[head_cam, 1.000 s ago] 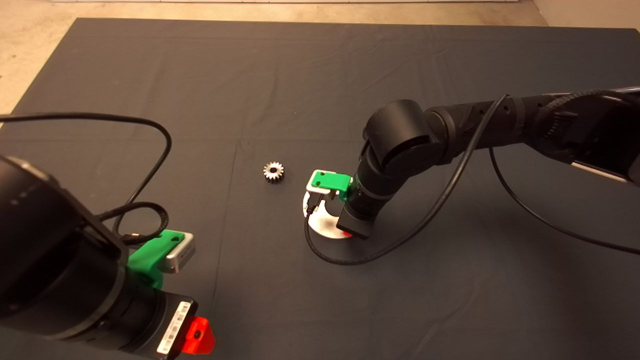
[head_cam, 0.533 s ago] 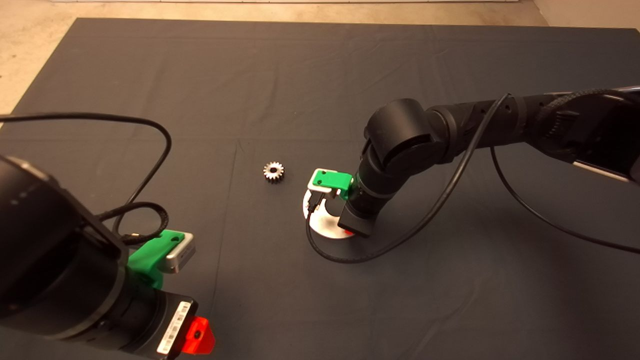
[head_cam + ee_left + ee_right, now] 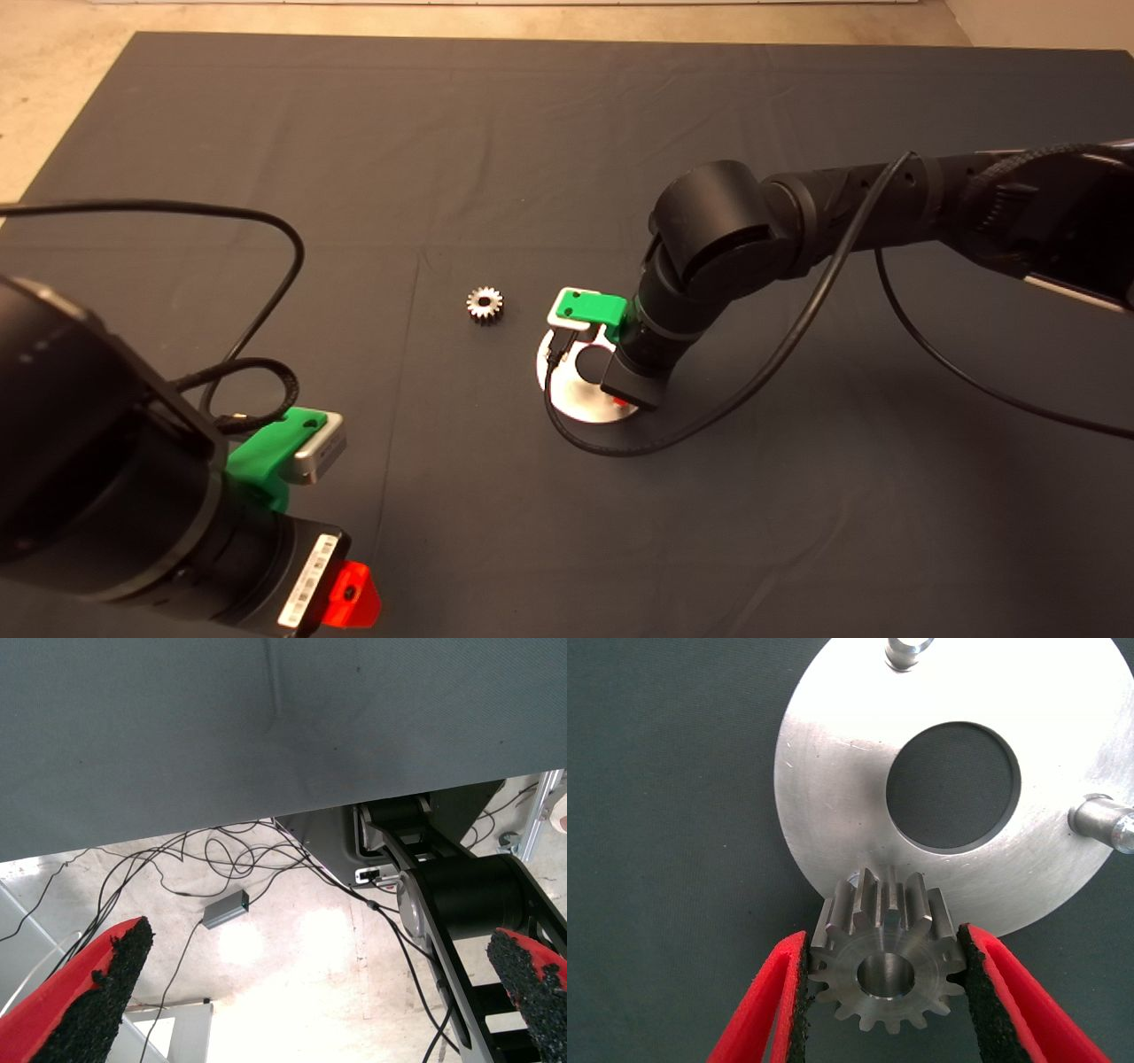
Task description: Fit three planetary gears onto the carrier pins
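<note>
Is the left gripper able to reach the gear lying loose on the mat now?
Probably yes: the loose gear lies alone on bare mat, and the left gripper, parked at the lower left, holds nothing.

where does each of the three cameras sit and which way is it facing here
Head view: above, looking down at the dark mat; both black arms show, left gripper parked low, right gripper over the flat silvery round disc.
Left wrist view: past the mat edge to floor cables; open left gripper.
Right wrist view: down at the disc; red fingers clamp a small toothed metal gear.
Shared: head and right wrist views both show the disc.
</note>
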`<state>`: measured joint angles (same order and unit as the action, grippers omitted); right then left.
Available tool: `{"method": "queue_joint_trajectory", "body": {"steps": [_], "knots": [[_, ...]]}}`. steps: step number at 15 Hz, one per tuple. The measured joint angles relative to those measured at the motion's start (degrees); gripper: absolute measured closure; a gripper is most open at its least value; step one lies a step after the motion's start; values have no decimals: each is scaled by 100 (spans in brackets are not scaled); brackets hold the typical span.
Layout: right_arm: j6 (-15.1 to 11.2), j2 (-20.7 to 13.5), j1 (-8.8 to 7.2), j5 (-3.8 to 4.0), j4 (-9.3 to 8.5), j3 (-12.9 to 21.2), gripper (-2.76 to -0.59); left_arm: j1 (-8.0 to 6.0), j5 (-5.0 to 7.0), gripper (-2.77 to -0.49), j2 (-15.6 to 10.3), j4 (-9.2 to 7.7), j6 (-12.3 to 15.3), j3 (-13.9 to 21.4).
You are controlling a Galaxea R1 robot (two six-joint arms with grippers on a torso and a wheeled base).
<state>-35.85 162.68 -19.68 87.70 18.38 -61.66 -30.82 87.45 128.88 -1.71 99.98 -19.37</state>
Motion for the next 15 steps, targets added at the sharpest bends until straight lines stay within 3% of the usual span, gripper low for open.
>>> {"method": "queue_joint_trajectory", "body": {"steps": [15], "knots": [[0,1,0,0,0,76,-105,0,-2,-275,0,0,-12,0]]}}
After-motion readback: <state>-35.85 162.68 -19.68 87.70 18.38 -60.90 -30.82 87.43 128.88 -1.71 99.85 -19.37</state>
